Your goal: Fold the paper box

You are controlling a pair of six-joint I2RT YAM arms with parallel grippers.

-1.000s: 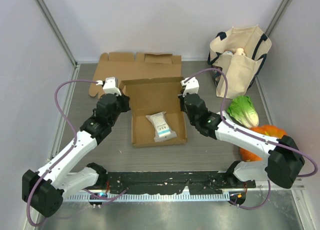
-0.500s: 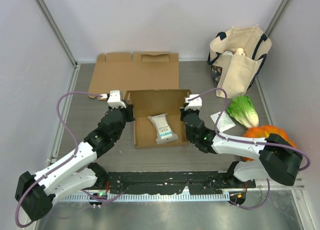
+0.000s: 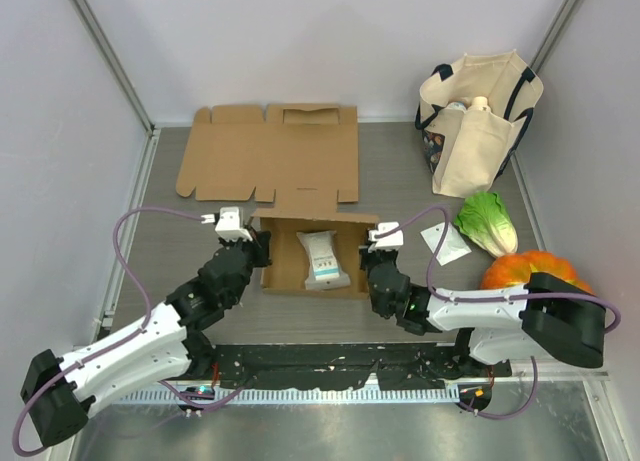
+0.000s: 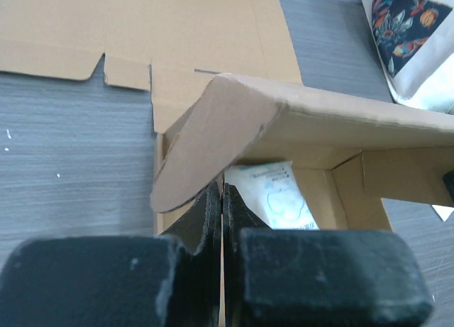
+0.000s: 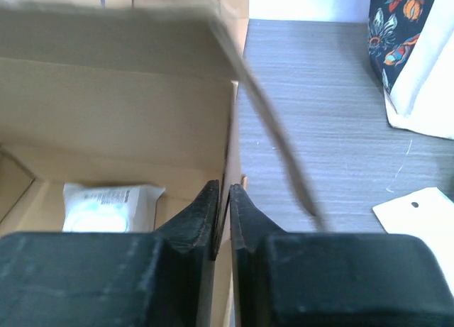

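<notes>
— Class of place?
— Robot test cell in a lab. Plain white panel walls (image 3: 330,41) and aluminium corner posts (image 3: 107,51) beyond the jaws; metal mounting rail (image 3: 300,393) behind them, carrying two robot arms (image 3: 130,341).
— Contents?
— Grey wood-grain table (image 3: 400,161). Staged props: paper box (image 3: 300,181) between and beyond the jaws; tote bag (image 3: 480,121), cabbage (image 3: 487,223) and pumpkin (image 3: 530,266) right of the right jaws.

Grey wood-grain table (image 3: 400,171), pale lavender walls (image 3: 300,41)
</notes>
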